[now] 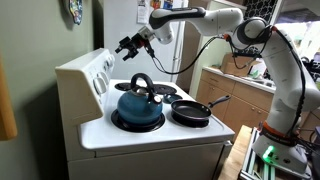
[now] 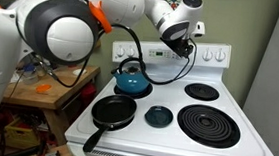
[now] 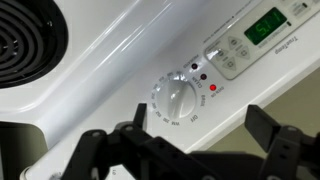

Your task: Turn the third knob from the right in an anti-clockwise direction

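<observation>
Your claw [image 3: 180, 140] was spread wide, facing white knob [image 3: 175, 100] on stove back panel. Green display [image 3: 264, 24] sat beside knob. Blue kettle [image 1: 138, 103] and black pan [image 1: 192, 112] stood on burners below, clear of claw.

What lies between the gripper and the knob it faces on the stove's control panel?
Nothing. In the wrist view the gripper, jaws open, hangs short of the knob, with only bare white control panel between them.

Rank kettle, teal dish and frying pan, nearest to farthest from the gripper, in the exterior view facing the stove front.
1. kettle, back left burner, closest to the gripper.
2. teal dish, cooktop centre.
3. frying pan, front left.
</observation>
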`<state>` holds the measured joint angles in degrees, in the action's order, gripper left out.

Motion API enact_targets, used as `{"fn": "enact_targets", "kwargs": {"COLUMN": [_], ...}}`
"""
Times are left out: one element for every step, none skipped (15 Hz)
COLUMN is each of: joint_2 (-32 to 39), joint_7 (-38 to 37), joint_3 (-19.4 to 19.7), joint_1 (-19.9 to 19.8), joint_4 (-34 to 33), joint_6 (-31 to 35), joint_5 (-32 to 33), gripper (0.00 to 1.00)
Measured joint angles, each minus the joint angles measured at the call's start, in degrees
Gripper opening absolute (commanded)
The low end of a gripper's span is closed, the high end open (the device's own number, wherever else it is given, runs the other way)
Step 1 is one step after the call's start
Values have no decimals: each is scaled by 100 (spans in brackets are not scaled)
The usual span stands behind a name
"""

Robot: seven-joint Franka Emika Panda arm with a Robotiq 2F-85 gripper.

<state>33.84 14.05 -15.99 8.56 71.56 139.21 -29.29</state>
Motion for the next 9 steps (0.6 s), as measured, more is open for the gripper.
{"fn": "enact_targets", "kwargs": {"joint_2": [107, 220, 346, 479, 620, 759, 898, 1036, 1169], "joint_7": [-91, -174, -235, -276, -291, -293, -293, -293, -293], "joint_3": [3, 6, 7, 6, 1, -4, -12, -22, -33], "joint_1": [-1, -2, -2, 1, 4, 11, 23, 39, 59], "joint_4": [-127, -264, -422, -592, -781, -970, -1164, -1363, -1557], "joint_6": [-62, -147, -244, -345, -451, -531, -613, -685, -736], "joint_5": [54, 112, 159, 199, 222, 241, 256, 276, 300], "gripper": [100, 100, 100, 100, 100, 100, 99, 98, 98]}}
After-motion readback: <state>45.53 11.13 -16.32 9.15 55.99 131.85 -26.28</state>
